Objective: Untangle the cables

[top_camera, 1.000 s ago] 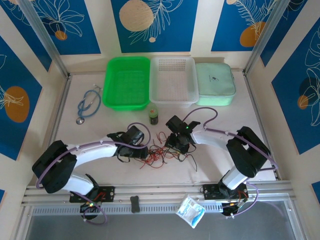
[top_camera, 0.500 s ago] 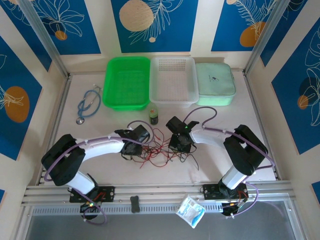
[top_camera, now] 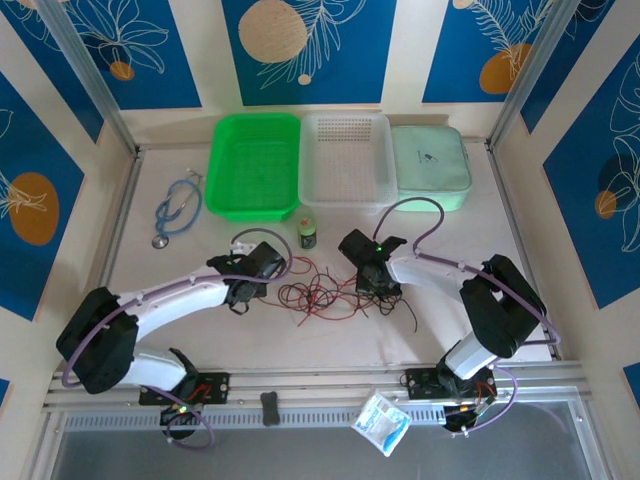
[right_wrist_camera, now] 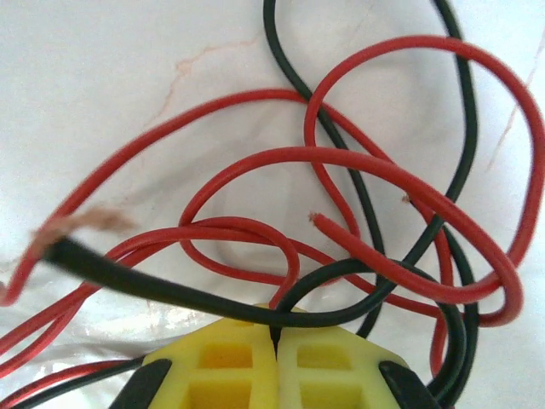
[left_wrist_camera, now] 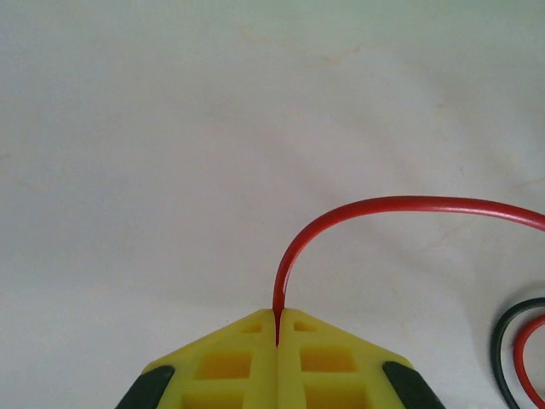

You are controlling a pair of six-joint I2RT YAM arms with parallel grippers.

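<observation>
The cables [top_camera: 322, 295] lie as a loose tangle of thin red and black wires on the white table between my two grippers. My left gripper [top_camera: 255, 285] is at the tangle's left edge. In the left wrist view its yellow jaws [left_wrist_camera: 278, 319] are shut on a single red cable [left_wrist_camera: 358, 209] that arcs up and away to the right. My right gripper [top_camera: 378, 288] sits at the tangle's right edge. Seen from the right wrist, those jaws [right_wrist_camera: 274, 328] are shut on a black cable [right_wrist_camera: 170, 285], with red loops [right_wrist_camera: 358, 166] and black strands crossing just beyond them.
A green basket [top_camera: 252, 165], a white basket [top_camera: 347, 160] and a mint case [top_camera: 430, 168] line the back. A blue stethoscope [top_camera: 175, 210] lies at the left, and a small dark jar [top_camera: 307, 233] stands behind the tangle. A white packet [top_camera: 380, 420] rests on the front rail.
Both grippers have closed on cables. The left one has drawn leftward with its red cable and the right one has shifted right, so the tangle has spread wider.
</observation>
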